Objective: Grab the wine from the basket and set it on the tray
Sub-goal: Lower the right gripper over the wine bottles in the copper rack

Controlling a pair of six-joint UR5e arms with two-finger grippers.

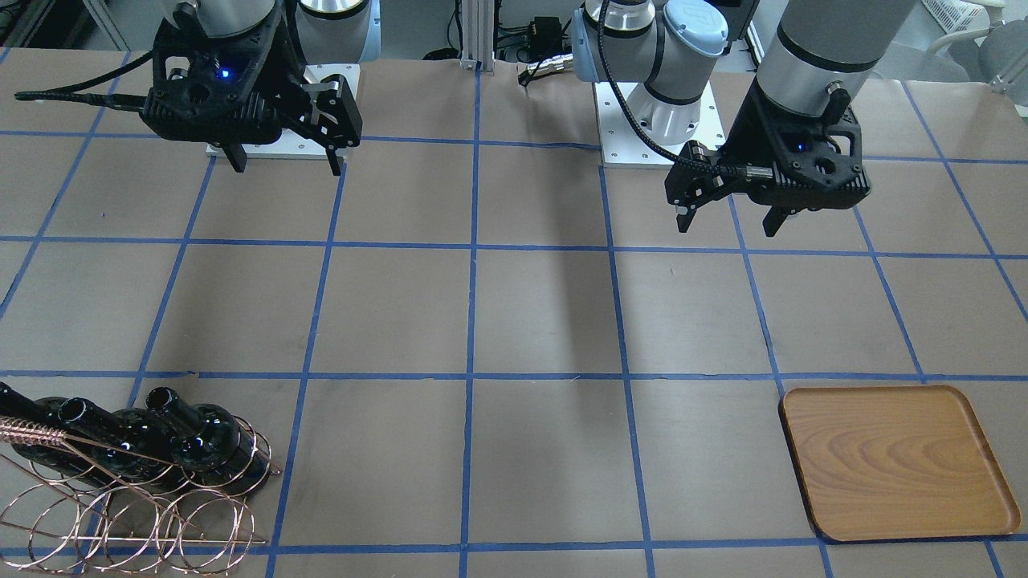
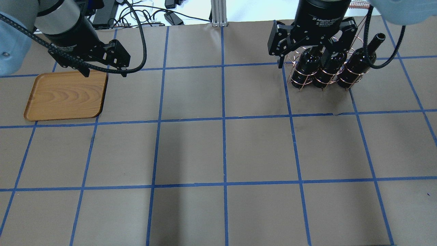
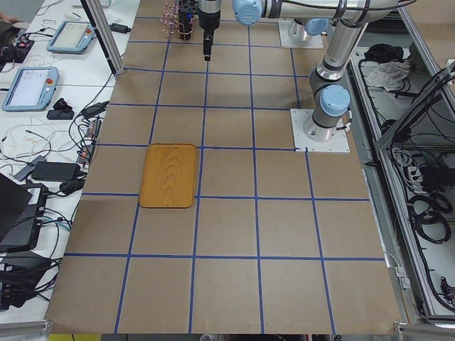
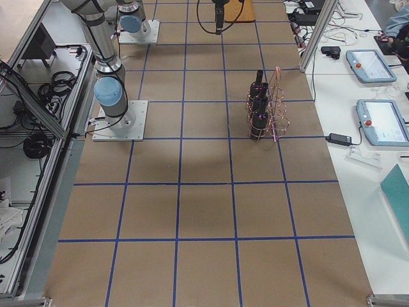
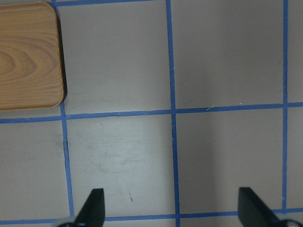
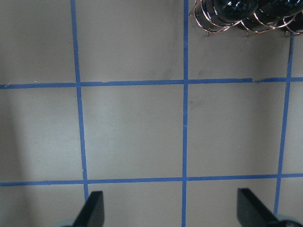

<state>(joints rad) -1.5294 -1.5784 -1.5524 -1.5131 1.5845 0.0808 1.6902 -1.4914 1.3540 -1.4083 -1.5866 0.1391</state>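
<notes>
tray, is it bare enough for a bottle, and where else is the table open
The tray is bare all over. The table is open everywhere between tray and basket. It is crowded only at the basket, where three bottles stand in a tight row. The left gripper and right gripper hang open above the table.

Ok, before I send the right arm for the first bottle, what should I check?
1. Right gripper open and empty: ok.
2. Left gripper open and empty: ok.
3. Three wine bottles seated in the basket, necks exposed: ok.
4. Tray free for a bottle: ok, nothing on it.
5. Right gripper lined up with a bottle: not ok, it hangs over bare table, short of the basket.
6. Bottles slide free of the basket: cannot tell.
</notes>
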